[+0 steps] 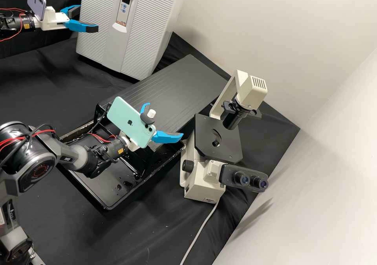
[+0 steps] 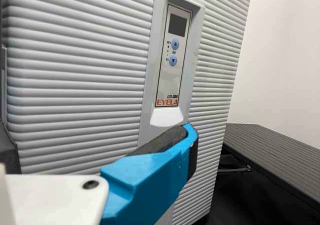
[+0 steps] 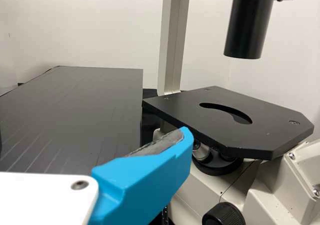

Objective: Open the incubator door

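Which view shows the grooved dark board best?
The high view: most of the board lies in sight between the incubator and the microscope, though a phone blocks part. The right wrist view shows a broad stretch closer up; the left wrist view, a part beyond the incubator's side.

A laboratory is shown. At the back, left of centre, a boxy grey incubator (image 1: 153,29) with a ribbed front is seen, fitted with a control panel (image 2: 169,82) on which a small display (image 2: 177,25) and two blue buttons (image 2: 175,44) are set. To the right, a microscope (image 1: 202,182) is placed, equipped with paired eyepieces (image 1: 242,179) and a flat black stage (image 1: 206,133). Both instruments are carried by a black-draped surface (image 1: 145,237), bordered by plain pale walls (image 1: 314,80).
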